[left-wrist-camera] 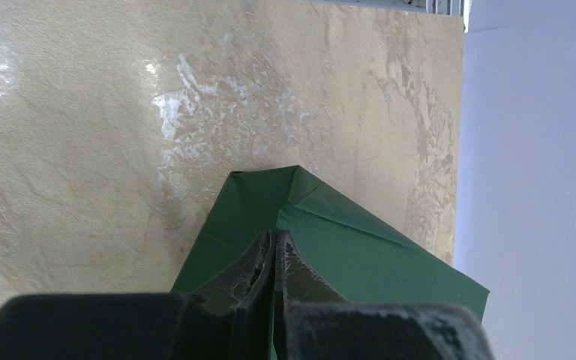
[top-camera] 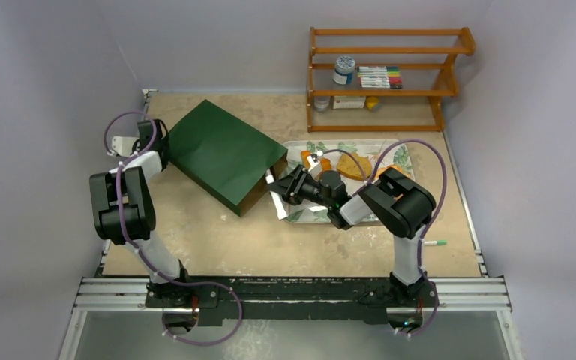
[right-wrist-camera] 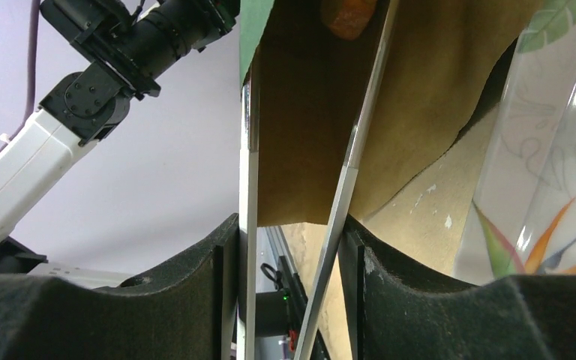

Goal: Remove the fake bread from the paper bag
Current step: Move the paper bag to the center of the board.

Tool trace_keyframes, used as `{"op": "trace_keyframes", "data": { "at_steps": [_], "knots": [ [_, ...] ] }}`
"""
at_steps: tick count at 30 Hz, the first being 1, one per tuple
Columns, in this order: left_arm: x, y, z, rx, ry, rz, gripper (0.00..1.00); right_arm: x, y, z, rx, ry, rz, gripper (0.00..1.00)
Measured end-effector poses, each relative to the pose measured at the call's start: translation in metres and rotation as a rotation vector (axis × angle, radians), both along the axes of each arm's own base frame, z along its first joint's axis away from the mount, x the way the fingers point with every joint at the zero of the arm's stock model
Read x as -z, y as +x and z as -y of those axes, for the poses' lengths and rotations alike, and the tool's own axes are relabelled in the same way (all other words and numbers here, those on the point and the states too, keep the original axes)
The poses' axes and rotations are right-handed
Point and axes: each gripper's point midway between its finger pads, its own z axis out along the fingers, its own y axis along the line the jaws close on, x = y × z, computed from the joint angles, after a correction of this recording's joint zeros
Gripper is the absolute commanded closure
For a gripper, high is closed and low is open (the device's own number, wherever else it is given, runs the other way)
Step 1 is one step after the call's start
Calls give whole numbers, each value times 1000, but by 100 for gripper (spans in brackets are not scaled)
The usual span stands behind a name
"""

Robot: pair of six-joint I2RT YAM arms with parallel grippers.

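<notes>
Beige table: paper bag lies at 10 o'clock of centre, its mouth facing the tray at 3, where some fake bread sits. Left gripper is clamped on the bag's far corner. Right gripper straddles pale strips at the mouth, and I can't tell if it pinches them. Pin the corner and reach straight in toward the orange piece at 12 in the right wrist view.

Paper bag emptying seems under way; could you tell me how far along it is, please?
Done: some bread lies on the tray. In hand: the left gripper pinches a closed-end corner of the bag, while the right gripper sits at its mouth. Left: an orange piece seems to sit inside the bag.
</notes>
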Motion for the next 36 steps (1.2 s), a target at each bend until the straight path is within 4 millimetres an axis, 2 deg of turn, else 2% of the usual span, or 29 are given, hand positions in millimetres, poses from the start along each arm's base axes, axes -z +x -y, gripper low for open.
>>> {"op": "trace_keyframes", "data": {
  "at_steps": [2, 5, 10, 15, 27, 36],
  "knots": [
    [1, 0, 0, 3, 1, 1, 100, 4, 1, -3, -15, 14, -4, 51],
    [3, -1, -1, 5, -1, 4, 100, 8, 4, -9, -41, 46, -5, 60],
    [3, -1, -2, 9, -3, 8, 100, 7, 4, -14, -68, 76, 1, 80],
    [3, -2, -4, 8, -10, 11, 100, 5, 1, -14, -81, 78, 5, 88],
    [-3, 7, -10, -19, -14, 14, 100, 4, -22, 5, -92, -13, -2, 93],
    [-9, 27, -14, -55, -11, 16, 100, 22, -62, 33, -129, -94, -31, 93]
  ]
}}
